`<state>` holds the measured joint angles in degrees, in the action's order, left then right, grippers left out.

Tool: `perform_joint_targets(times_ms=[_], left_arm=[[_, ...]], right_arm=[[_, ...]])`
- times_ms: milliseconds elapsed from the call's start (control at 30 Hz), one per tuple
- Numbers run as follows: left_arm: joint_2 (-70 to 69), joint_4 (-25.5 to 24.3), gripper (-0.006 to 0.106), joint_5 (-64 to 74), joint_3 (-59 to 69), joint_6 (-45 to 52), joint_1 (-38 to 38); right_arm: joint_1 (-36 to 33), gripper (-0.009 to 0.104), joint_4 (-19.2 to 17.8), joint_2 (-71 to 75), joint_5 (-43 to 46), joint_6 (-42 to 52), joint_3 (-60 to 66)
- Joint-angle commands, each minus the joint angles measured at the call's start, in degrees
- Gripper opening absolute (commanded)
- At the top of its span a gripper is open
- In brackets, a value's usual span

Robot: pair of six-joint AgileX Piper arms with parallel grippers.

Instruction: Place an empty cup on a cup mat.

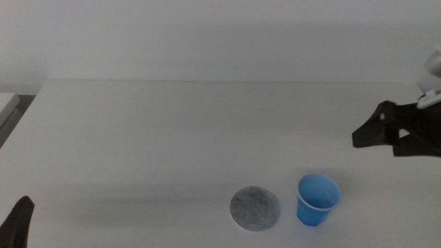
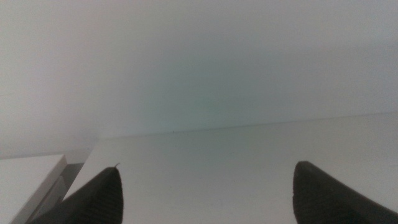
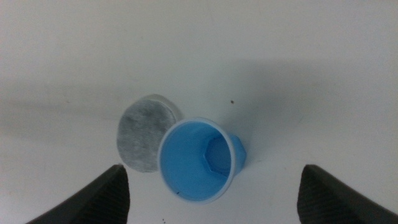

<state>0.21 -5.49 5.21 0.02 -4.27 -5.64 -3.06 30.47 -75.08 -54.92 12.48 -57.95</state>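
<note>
The blue cup (image 1: 318,198) stands upright and empty on the white table near the front, right of the round speckled grey cup mat (image 1: 255,209); they are close but apart. In the right wrist view the cup (image 3: 200,160) sits between and beyond the open jaws, with the mat (image 3: 146,132) beside it. My right gripper (image 1: 358,138) hangs open above the table, to the right of and behind the cup. My left gripper (image 1: 18,219) waits at the bottom left corner; its wrist view (image 2: 205,193) shows open jaws and bare table.
The white table (image 1: 172,138) runs back to a pale wall. A lower pale surface (image 1: 7,103) lies past the table's left edge, also seen in the left wrist view (image 2: 31,180).
</note>
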Motion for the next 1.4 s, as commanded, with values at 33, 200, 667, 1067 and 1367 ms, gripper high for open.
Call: perform_joint_targets(times_ms=[33,200,667,1067,1367], left_arm=[[-0.2,0.0,0.094,-0.3,0.0,-0.2,-0.1],[-0.2,0.0,0.094,-0.3,0.0,-0.2,-0.1],[-0.2,0.0,0.094,-0.3,0.0,-0.2,-0.1],[-0.2,0.0,0.094,-0.3,0.0,-0.2,-0.1],[-0.2,0.0,0.094,-0.3,0.0,-0.2,-0.1]], right_arm=[[0.2,0.093,0.6,-4.2,0.0,-0.8,-0.4],[-0.2,0.093,0.5,-10.7,-2.2,-0.8,-0.4],[-10.2,0.074,-10.9,-21.5,5.5,-13.3,-0.4],[-16.9,-0.001,-16.2,-17.2,2.4,-19.9,-6.3],[-28.6,-0.001,-18.7,-23.2,0.9,-25.2,-16.3]])
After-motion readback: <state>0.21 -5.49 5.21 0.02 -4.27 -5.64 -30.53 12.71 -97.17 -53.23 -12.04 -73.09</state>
